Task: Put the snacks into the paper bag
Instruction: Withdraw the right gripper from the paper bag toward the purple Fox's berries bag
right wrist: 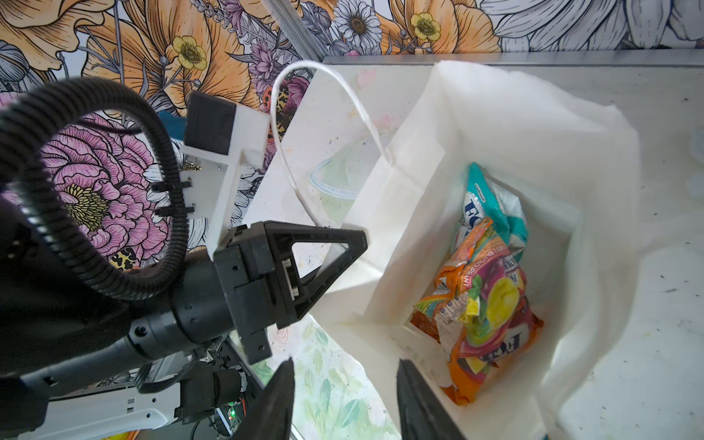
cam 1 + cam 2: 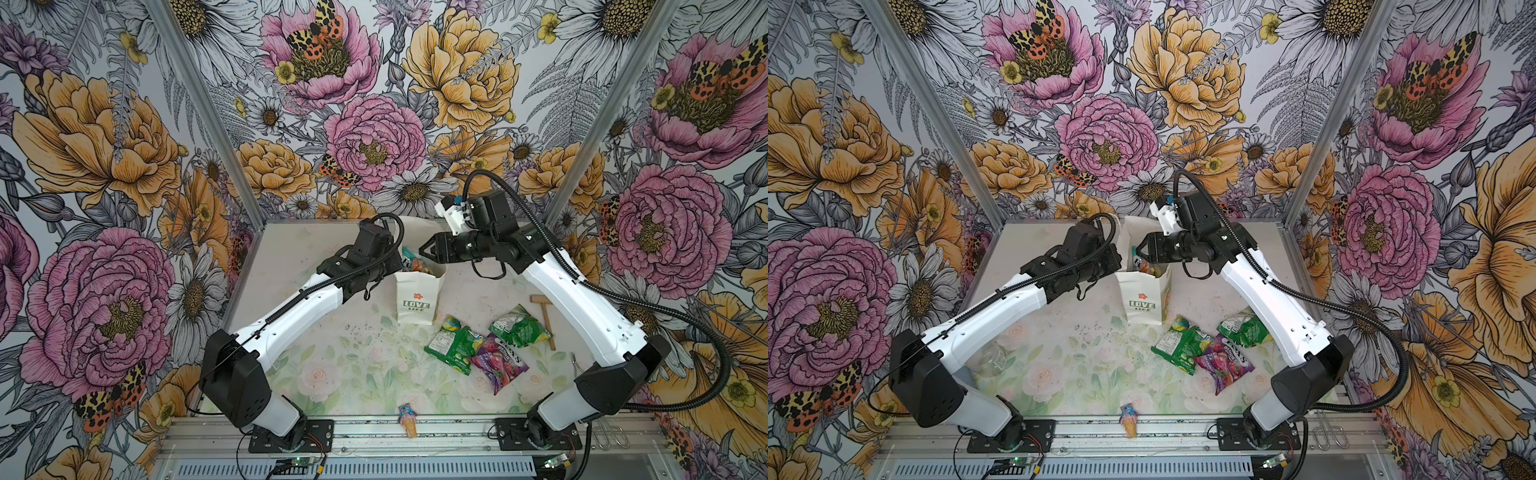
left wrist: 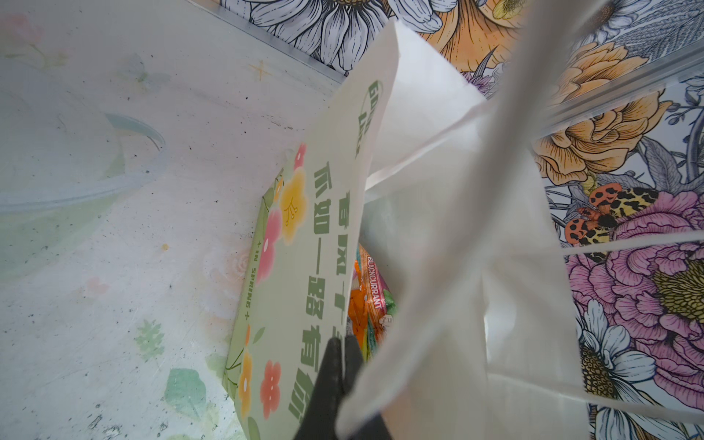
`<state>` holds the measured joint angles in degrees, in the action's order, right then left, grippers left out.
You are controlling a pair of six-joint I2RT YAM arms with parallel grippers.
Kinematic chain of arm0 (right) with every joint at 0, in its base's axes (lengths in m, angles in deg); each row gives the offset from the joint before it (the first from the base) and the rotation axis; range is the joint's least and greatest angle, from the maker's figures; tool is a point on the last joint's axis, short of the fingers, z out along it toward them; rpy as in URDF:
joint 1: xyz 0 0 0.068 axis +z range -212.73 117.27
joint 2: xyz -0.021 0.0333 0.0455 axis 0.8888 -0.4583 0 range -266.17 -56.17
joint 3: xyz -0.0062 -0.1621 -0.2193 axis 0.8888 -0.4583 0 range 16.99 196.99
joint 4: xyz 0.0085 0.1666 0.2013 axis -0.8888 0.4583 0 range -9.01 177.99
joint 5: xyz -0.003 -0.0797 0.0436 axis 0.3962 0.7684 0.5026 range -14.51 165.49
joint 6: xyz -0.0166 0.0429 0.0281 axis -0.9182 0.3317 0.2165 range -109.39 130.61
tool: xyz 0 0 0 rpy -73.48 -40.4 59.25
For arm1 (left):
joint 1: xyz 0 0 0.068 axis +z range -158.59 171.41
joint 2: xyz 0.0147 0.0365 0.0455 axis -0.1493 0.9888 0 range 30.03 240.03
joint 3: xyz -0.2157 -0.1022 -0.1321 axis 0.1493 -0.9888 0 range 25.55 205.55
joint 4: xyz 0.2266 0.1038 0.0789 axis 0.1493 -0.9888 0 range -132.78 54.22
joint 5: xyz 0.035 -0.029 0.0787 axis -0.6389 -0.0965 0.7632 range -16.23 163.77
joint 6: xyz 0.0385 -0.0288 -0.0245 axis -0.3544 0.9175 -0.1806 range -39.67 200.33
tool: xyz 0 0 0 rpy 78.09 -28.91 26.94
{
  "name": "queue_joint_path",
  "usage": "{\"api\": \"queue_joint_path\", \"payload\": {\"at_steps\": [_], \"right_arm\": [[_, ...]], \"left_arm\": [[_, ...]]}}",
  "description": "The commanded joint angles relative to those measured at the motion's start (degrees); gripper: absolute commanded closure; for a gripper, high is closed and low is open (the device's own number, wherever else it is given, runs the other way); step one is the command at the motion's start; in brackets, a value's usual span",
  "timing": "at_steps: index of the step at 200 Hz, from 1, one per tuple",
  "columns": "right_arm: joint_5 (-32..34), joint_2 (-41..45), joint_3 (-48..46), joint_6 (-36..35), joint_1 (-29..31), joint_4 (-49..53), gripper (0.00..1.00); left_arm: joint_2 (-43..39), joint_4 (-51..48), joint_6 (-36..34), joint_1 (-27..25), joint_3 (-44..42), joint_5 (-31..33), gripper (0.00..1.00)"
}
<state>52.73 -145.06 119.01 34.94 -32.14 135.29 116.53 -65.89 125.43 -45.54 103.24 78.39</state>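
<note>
In both top views the paper bag (image 2: 417, 301) stands up tall near the middle of the table (image 2: 332, 374), toward the back. The right gripper (image 2: 427, 249) hangs over the bag's open top. Its jaws are apart and nothing is in them. The left arm (image 2: 307, 305) reaches to the bag's left side, and its tip is mostly hidden there. Three snacks lie in a bunch on the table, in front of the bag and to the right. They are the first green packet (image 2: 451, 340), the purple packet (image 2: 498, 363) touching it, and the second green packet (image 2: 519, 326) a bit farther back. A small ice-cream cone toy (image 2: 408, 420) lies at the front edge.

In the left wrist view the left gripper (image 3: 341, 369) is closed tight on the bag's side wall. The thin paper is pinched between its black fingers. An orange packet (image 3: 365, 304) peeks out from inside the bag.

The right wrist view looks down into the bag. The teal packet (image 1: 495, 205), the orange packet (image 1: 457, 381) and the pink and yellow packet (image 1: 499, 304) lie inside it, one partly on top of another. The left gripper (image 1: 354, 244) pinches the bag's rim. The right gripper's two fingers (image 1: 282, 404) stand apart and empty by the bag's near edge.
</note>
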Motion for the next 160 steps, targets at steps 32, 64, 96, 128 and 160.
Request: {"api": "queue_joint_path", "payload": {"at_steps": [32,64,96,128,160], "right_arm": [[4.05,5.5,2.26,-3.31,0.35,3.29,0.49],[4.57,7.56,1.74,-4.99,0.35,5.03,0.46],[5.37,9.83,0.66,-5.79,0.2,7.3,0.45],[8.51,12.49,-2.7,-4.51,0.13,10.25,0.43],[10.98,16.38,-9.01,-1.57,-0.05,12.88,0.42]], "left_arm": [[1.22,-1.09,0.0,0.01,0.63,-1.52,1.0],[1.04,-1.09,0.03,0.02,0.62,-1.61,1.0],[0.69,-1.09,-0.01,-0.05,0.71,-1.61,1.0],[0.16,-1.09,-0.01,-0.06,0.53,-1.55,1.0],[-0.2,-1.09,-0.1,0.12,0.36,-1.44,1.0]]}}
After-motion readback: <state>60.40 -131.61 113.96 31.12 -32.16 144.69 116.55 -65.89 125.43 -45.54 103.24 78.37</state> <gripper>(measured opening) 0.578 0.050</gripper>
